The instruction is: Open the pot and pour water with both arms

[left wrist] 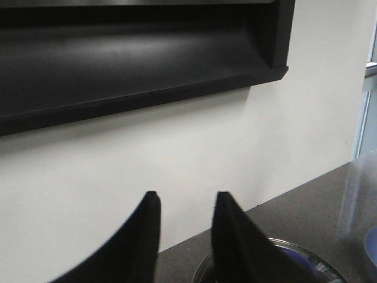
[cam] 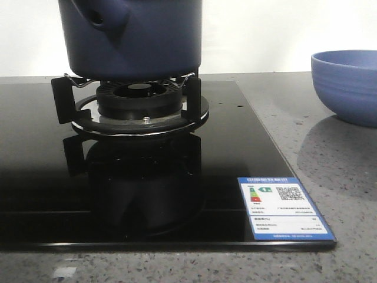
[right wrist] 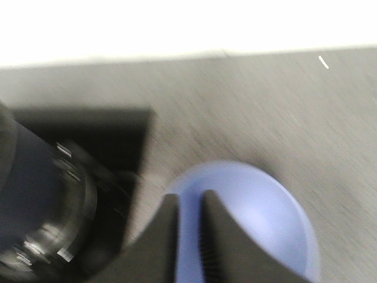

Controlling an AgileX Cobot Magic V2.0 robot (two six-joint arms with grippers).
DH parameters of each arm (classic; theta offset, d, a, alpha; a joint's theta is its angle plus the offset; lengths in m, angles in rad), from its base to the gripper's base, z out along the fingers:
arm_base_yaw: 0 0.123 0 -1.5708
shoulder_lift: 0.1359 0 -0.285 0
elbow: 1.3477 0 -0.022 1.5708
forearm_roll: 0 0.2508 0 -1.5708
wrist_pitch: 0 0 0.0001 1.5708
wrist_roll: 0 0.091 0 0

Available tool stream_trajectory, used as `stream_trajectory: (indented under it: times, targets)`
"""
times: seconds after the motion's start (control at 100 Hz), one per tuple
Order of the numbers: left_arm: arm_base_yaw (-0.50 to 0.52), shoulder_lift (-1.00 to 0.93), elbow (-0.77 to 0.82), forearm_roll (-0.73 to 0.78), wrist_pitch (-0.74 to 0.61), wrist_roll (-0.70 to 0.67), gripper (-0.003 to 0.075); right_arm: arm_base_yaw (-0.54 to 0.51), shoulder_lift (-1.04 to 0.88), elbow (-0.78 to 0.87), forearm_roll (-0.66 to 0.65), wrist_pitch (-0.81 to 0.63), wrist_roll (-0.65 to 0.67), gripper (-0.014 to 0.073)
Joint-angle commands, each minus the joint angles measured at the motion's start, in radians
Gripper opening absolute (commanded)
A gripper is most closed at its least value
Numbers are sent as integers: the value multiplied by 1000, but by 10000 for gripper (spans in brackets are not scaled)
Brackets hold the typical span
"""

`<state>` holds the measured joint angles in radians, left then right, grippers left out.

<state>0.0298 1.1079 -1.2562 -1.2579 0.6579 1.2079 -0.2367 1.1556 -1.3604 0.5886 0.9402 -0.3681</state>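
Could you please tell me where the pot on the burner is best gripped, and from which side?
Probably the stubby tubular handle of the pot: it juts out toward the camera's left, so approach from the left, jaws closing across the tube. The walls look too wide.

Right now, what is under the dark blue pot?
Under the pot are a black burner and metal pot supports on a glossy black stove. The pot's underside is not visible.

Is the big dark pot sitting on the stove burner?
Yes, the pot rests on the burner's black supports on the glass cooktop.
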Motion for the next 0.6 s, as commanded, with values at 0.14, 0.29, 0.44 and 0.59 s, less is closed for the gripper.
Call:
stream_trajectory:
  times: [0.14,0.29,0.44,0.59]
  targets:
    - [59,-149,98,-32,-92,-44,-20,48,-205,222,243,-402,-251,-57]
    - [53,-315,309,-32,-323,-6,-20,89,-381,447,243,-587,-386,-57]
    - [-12,-500,565,-34,-457,77,-20,93,-590,690,243,-659,-458,-57]
    - [-82,-670,774,-34,-496,103,-20,93,-793,909,243,-711,-460,-63]
